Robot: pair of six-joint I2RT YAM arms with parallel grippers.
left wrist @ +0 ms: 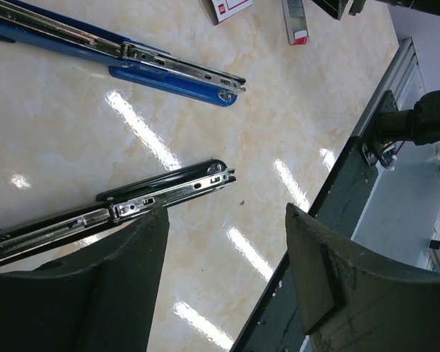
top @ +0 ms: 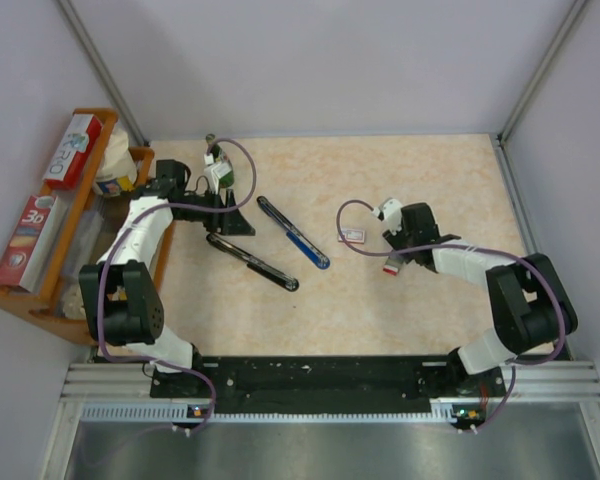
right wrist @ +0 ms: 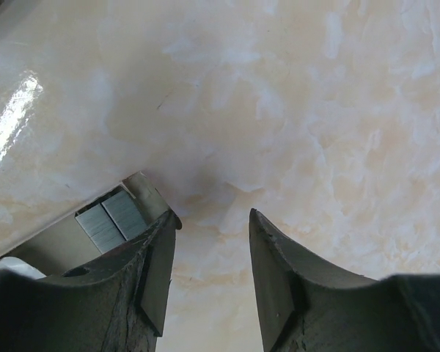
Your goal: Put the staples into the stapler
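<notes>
Right claw (right wrist: pixel 213 216) hung low over the worktop (right wrist: pixel 293 95), its fingers apart with only bare marbled surface between them. Just outside one finger (right wrist: pixel 143 286) lay the staples tray (right wrist: pixel 110 220). Grey blocks of staples showed at its open end, and its long axis slanted away from the fingertip toward the lower left of the wrist view. Seen from above, the tray sat under the claw, and the white, red-labelled staples box (top: pixel 352 236) lay near it on the left. The right arm was folded at the elbow, forearm reaching left across the worktop. The left claw (left wrist: pixel 226 213) also stood apart and empty, one finger just beside the end of the black stapler (left wrist: pixel 169 189); the blue stapler (left wrist: pixel 169 66) lay beyond. Both staplers ran at an angle to each other, far-left to near-right in the top view, metal magazine rails exposed.
</notes>
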